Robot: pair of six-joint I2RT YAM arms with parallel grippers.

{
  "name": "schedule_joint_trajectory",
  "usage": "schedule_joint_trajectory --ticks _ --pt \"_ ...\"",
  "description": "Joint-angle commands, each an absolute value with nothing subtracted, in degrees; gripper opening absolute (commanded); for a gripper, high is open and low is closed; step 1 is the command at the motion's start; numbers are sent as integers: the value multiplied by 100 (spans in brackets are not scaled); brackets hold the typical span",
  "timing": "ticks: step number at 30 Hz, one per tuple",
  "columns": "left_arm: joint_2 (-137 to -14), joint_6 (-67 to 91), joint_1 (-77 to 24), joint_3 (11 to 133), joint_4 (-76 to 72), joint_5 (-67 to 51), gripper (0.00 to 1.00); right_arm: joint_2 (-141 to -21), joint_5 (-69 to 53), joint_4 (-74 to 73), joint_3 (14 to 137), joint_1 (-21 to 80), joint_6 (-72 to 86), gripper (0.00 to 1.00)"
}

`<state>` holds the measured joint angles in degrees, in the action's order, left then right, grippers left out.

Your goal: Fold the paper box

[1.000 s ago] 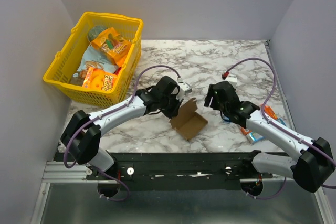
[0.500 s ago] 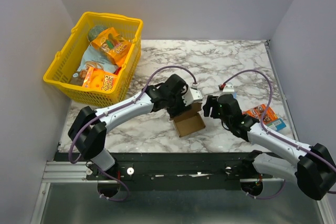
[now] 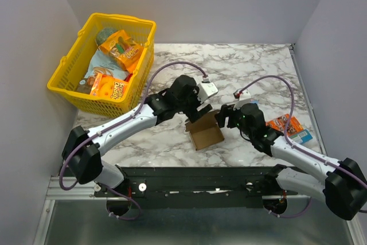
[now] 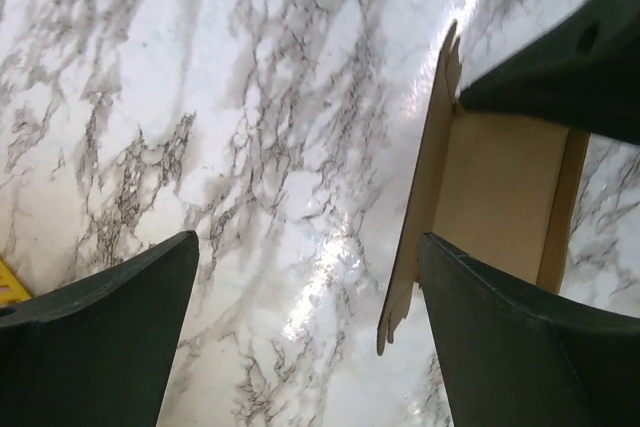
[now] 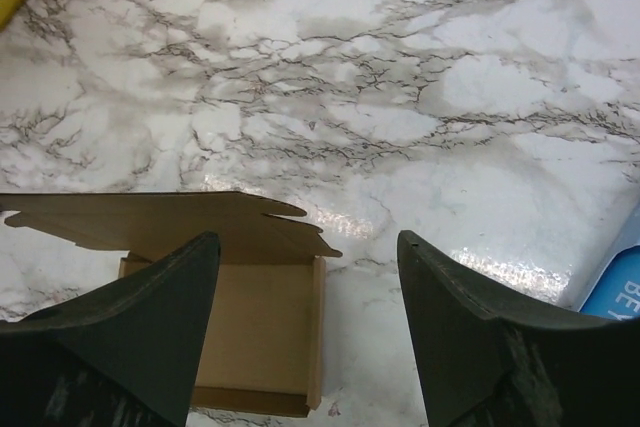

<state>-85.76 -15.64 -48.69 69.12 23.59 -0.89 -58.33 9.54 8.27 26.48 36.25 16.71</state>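
The paper box [image 3: 205,133] lies half-formed toward the worktop's [image 3: 252,67] 6 o'clock edge, flap raised at its 12. My left tool [image 3: 198,109] at its 11 and right tool [image 3: 225,117] at its 2 both gape, empty. I'd steady the tray, then press that flap down evenly

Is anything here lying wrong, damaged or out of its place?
Nothing looks damaged or spilled. The brown cardboard paper box sits skewed on the white marble table, half folded, one long flap open. An orange printed packet and a slim blue packet lie loose near its right edge, far from the yellow plastic basket of snack packets.
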Motion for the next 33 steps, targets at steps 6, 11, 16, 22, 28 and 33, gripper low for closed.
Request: schedule_joint_trajectory --ticks 6,11,16,22,28,33 --pt "-7096 307 -4597 5295 1161 -394 99 -6477 1019 879 2892 3568 1231 79" --pt "-6645 975 -4579 4352 686 -782 99 -6486 765 1220 2751 3568 818 79" --pt "-6434 1239 -4579 3754 274 -800 96 -6618 203 1494 2707 3568 554 79" --pt "-6635 1169 -4570 3665 26 -703 84 -6803 44 1468 2804 3568 475 75" --pt "-6978 1002 -4570 3841 26 -659 60 -6864 -158 1520 2786 3568 431 68" --pt "-7040 958 -4562 3850 26 -694 47 -6838 -158 1599 2760 3568 404 65"
